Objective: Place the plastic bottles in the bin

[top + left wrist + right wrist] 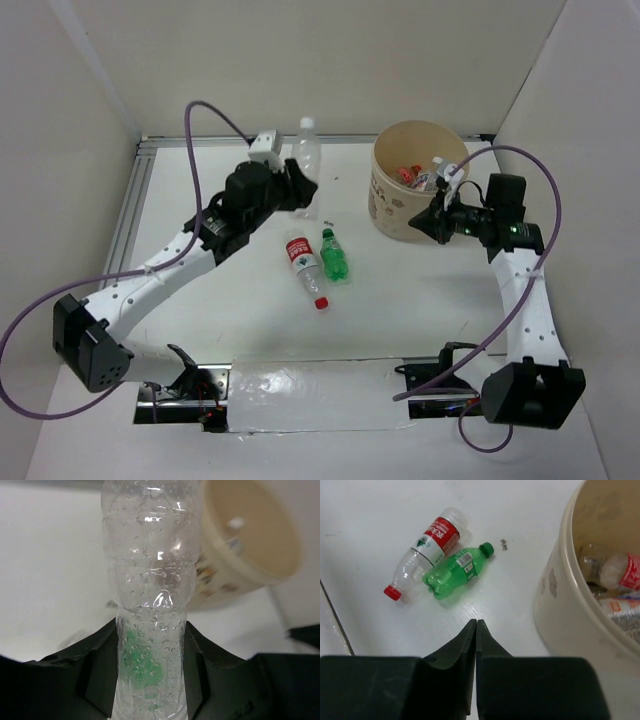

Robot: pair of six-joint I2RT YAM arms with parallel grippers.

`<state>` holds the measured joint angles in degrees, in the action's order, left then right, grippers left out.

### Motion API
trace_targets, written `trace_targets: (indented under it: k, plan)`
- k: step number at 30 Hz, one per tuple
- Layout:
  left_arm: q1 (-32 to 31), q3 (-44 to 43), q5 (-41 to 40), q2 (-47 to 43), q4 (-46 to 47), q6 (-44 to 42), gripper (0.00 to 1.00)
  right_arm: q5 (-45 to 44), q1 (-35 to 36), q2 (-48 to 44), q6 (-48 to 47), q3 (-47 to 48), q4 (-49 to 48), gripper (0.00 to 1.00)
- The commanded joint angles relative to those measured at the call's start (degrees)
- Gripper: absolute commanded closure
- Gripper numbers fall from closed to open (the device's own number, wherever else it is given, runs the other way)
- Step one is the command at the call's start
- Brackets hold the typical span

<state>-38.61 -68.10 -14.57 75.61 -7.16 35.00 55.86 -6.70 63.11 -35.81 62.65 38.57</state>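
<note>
My left gripper [300,187] is shut on a clear plastic bottle [307,150] with a white cap, held upright at the back of the table; in the left wrist view the bottle [150,595] fills the gap between my fingers [100,675]. A red-labelled bottle [304,264] with a red cap and a green bottle [334,256] lie side by side mid-table, also in the right wrist view [427,547] [455,570]. The tan bin [400,200] stands back right with several bottles inside [620,575]. My right gripper [420,222] is shut and empty, at the front right edge of the bin [560,605].
White walls enclose the table on three sides. A metal rail [128,215] runs along the left edge. A taped strip [320,395] lies at the near edge between the arm bases. Purple cables [205,110] loop above both arms.
</note>
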Motion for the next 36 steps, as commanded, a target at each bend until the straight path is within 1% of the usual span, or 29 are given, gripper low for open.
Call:
trace_targets:
  k: [1, 3, 4, 5, 7, 8, 9, 11, 15, 16, 17, 19, 20, 21, 22, 23, 24, 25, 26, 27, 28, 29, 30, 31, 32, 33, 34, 35, 36]
  plan:
    - [-0.33, -7.99, 9.02, 6.45, 13.91, -2.76, 1.0, 1.54, -2.7, -5.8, -1.18, -4.27, -1.56, 1.0]
    - [-0.85, -16.25, 13.39, 14.45, 18.55, -1.44, 1.0, 1.54, -2.71, -7.3, -3.81, -5.78, 2.1, 1.0]
    - [-0.85, -19.24, 14.73, 17.17, 19.63, -0.3, 1.0, 0.93, -2.71, -8.08, -7.39, -6.92, 3.69, 0.96]
    - [-1.37, -25.27, 15.96, 19.98, 20.77, 0.41, 1.0, 0.92, -2.71, -8.09, -8.21, -7.71, 4.58, 0.91]
    - [-1.99, -30.84, 19.12, 27.72, 24.19, 2.07, 1.0, -1.27, -2.71, -8.62, -9.53, -9.3, 5.2, 0.83]
    - [-2.0, -36.44, 19.75, 30.27, 24.73, 2.61, 1.0, -1.8, -2.71, -9.14, -9.54, -10.87, 5.2, 0.75]
    - [-2.52, -39.02, 20.45, 35.17, 25.26, 2.61, 1.0, -2.67, -2.71, -9.15, -9.54, -11.76, 5.2, 0.73]
    - [-3.05, -45.85, 20.98, 39.59, 25.26, 4.36, 0.99, -2.68, -2.71, -9.67, -9.54, -13.77, 5.2, 0.71]
    - [-4.37, -54.41, 19.06, 48.12, 23.26, 4.99, 0.89, -3.3, -2.18, -10.29, -8.05, -15.98, 3.28, 0.68]
    - [-5.06, -55.12, 18.53, 49.88, 23.24, 4.46, 0.7, -3.3, -1.66, -10.29, -7.35, -15.98, 2.49, 0.64]
    - [-5.07, -55.65, 17.91, 50.5, 23.24, 4.46, 0.57, -3.3, -1.65, -10.29, -7.34, -16.77, 1.96, 0.59]
    - [-5.07, -56.71, 17.91, 51.04, 21.58, 4.98, 0.28, -3.91, -0.08, -10.29, -6.73, -17.39, 0.47, 0.42]
    - [-5.07, -57.41, 17.91, 51.04, 21.57, 4.99, 0.13, -4.43, 0.63, -9.77, -4.64, -18.09, -0.41, 0.28]
    - [-5.07, -57.41, 17.91, 50.51, 20.96, 4.46, 0.1, -4.44, 2.55, -8.98, -3.92, -18.09, -1.29, 0.27]
    - [-5.07, -56.28, 17.91, 49.64, 20.96, 4.46, 0.07, -5.66, 3.87, -8.36, -2.78, -18.09, -2.17, 0.27]
    - [-5.07, -55.23, 17.21, 48.41, 20.96, 3.94, 0.0, -6.8, 5.63, -6.79, 1.23, -18.61, -5.31, 0.27]
    - [-5.07, -53.04, 16.51, 47.01, 20.96, 2.54, 0.0, -8.55, 10.43, -5.82, 3.27, -18.62, -6.91, 0.27]
    - [-5.07, -49.97, 14.76, 43.43, 20.43, 0.26, 0.0, -13.62, 16.31, -3.37, 7.9, -18.62, -10.49, 0.26]
    - [-5.07, -49.94, 13.44, 41.13, 20.43, 0.24, 0.0, -16.28, 16.37, -2.04, 7.95, -18.62, -12.1, 0.26]
    - [-5.07, -45.5, 11.77, 38.67, 19.12, -2.54, 0.0, -18.04, 20.46, -0.72, 11.08, -18.62, -13.59, 0.26]
    - [-5.07, -42.76, 9.84, 35.86, 18.15, -3.96, 0.0, -19.28, 21.72, 0.68, 13.03, -18.62, -15.35, 0.26]
    - [-5.07, -39.6, 7.91, 29.91, 17.19, -5.54, 0.0, -22.69, 22.86, 3.57, 15.83, -18.62, -19.1, 0.26]
    - [-5.07, -36.18, 3.19, 26.64, 15.09, -7.65, 0.0, -24.29, 23.92, 5.16, 20.82, -17.75, -20.45, 0.26]
    - [-5.07, -28.66, 0.44, 23.38, 13.94, -7.67, 0.0, -25.78, 26.1, 6.75, 22.96, -17.04, -21.59, 0.24]
    - [-4.29, -24.67, -3.15, 16.83, 12.71, -7.67, 0.0, -28.67, 27.17, 9.55, 27.42, -16.52, -24.13, 0.24]
    - [-4.28, -20.8, -4.75, 13.54, 11.39, -6.89, 0.0, -29.83, 28.13, 10.97, 29.46, -15.38, -25.2, 0.23]
    - [-3.41, -12.67, -5.99, 10.29, 8.94, -6.18, 0.0, -30.62, 29.62, 12.55, 31.22, -14.58, -25.99, 0.2]
    - [-2.71, -8.33, -7.48, 3.9, 8.39, -5.31, 0.0, -33.42, 30.51, 15.69, 35.68, -13.71, -27.48, 0.2]
    - [-2.7, -4.11, -8.01, 0.71, 7.69, -3.47, 0.0, -34.4, 31.3, 17.38, 37.2, -12.74, -27.49, 0.2]
